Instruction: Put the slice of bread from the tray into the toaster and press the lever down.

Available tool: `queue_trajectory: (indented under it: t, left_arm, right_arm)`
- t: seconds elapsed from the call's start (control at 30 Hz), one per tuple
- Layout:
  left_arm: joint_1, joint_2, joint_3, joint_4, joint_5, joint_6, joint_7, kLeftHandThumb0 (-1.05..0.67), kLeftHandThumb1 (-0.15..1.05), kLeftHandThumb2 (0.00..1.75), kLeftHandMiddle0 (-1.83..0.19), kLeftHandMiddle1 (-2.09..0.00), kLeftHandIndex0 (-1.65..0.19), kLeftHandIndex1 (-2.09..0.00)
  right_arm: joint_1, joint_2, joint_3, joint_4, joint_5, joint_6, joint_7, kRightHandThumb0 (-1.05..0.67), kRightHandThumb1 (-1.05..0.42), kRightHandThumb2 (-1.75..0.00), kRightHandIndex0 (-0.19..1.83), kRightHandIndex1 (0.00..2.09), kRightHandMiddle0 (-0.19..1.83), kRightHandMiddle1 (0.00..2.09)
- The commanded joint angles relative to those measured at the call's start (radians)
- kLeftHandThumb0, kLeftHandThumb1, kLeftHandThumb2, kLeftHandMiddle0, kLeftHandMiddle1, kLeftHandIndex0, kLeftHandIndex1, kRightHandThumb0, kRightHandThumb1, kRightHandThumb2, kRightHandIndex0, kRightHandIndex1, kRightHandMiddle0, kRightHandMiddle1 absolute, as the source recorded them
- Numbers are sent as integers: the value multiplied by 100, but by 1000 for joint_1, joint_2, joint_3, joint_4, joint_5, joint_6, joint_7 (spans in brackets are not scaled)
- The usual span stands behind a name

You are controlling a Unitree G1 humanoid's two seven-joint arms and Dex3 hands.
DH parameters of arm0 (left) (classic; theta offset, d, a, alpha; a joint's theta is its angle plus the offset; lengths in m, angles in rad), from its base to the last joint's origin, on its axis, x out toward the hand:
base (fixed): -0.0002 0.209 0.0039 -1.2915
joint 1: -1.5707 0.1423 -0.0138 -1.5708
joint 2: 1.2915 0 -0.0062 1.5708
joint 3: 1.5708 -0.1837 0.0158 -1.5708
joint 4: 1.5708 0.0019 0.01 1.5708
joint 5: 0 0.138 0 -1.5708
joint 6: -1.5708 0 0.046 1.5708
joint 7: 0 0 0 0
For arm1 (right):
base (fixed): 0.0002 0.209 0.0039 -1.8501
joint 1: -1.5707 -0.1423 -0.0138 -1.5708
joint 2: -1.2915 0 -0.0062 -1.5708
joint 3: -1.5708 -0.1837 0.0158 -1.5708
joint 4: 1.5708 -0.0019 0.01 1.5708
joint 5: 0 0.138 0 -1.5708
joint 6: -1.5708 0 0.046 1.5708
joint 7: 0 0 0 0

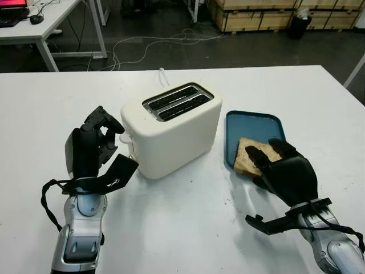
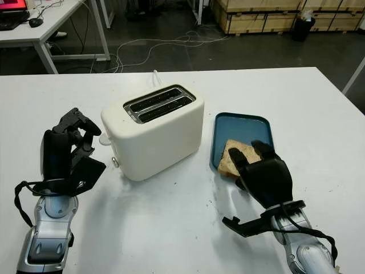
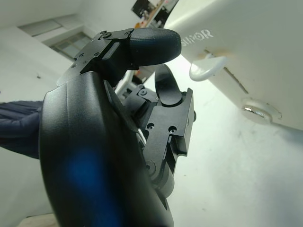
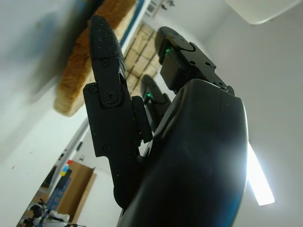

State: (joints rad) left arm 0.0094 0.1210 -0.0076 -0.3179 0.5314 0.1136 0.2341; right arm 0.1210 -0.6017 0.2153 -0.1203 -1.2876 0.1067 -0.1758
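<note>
Right hand [image 1: 282, 165] reaching over brown bread slice [image 1: 246, 157] on blue plastic tray [image 1: 251, 123], grip apparently not closed; slice risks sliding off tray.

A cream toaster [image 1: 171, 128] stands in the middle of the white worktop [image 1: 182, 228], with two dark slots on top. Just to its right lies a blue tray [image 1: 251, 128] holding a slice of bread [image 1: 251, 155]. The right hand [image 1: 282, 168] reaches over the bread. The left hand [image 1: 94, 145] is raised beside the toaster, fingers curled, holding nothing.
</note>
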Motion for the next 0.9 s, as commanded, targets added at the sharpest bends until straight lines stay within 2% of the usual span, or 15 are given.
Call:
queue_trajectory:
  t: [0.0,0.07,0.1,0.17,0.37,0.47,0.57,0.7,0.87]
  left_arm:
    - [-9,5,1,-10,12,2,1,4,92,50,-97,-175,-64,-175]
    - [-9,6,1,-8,9,-4,3,4,92,51,-97,-175,-64,-175]
    - [-9,6,1,-7,8,-8,4,3,92,51,-97,-175,-64,-175]
    - [-9,5,1,-9,5,-7,3,3,92,51,-96,-175,-64,-175]
    - [-6,9,0,-11,6,-11,2,4,92,51,-96,-175,-63,-175]
    - [-6,8,0,-11,4,-10,1,4,92,50,-96,-175,-63,-175]
    - [-6,6,-2,-11,6,-9,2,3,92,50,-96,-175,-64,-175]
    - [-6,9,-5,-9,13,-10,6,1,92,50,-96,-175,-65,-175]
    - [-4,7,-7,-12,16,-1,3,0,92,50,-95,-175,-64,-175]
  right_arm:
    - [2,5,1,4,24,-5,-31,-56,-92,-23,86,106,89,61]
    - [3,0,1,3,52,-17,-8,-54,-92,-30,80,159,73,129]
    - [3,-5,1,2,66,-24,5,-53,-92,-35,80,167,66,148]
    - [2,-15,-1,3,100,-43,23,-51,-92,-41,81,173,57,168]
    - [-7,-34,3,19,126,-65,33,-53,-92,-43,81,175,53,173]
    - [-10,-39,7,5,113,-49,78,-54,-92,-42,77,175,59,155]
    - [-15,-35,10,21,104,-51,66,-54,-92,-39,74,175,62,147]
    - [-46,-26,22,137,135,-107,-75,-49,-92,-40,77,175,51,171]
    - [-93,-38,24,271,184,-238,-353,-43,-92,-41,81,175,51,174]
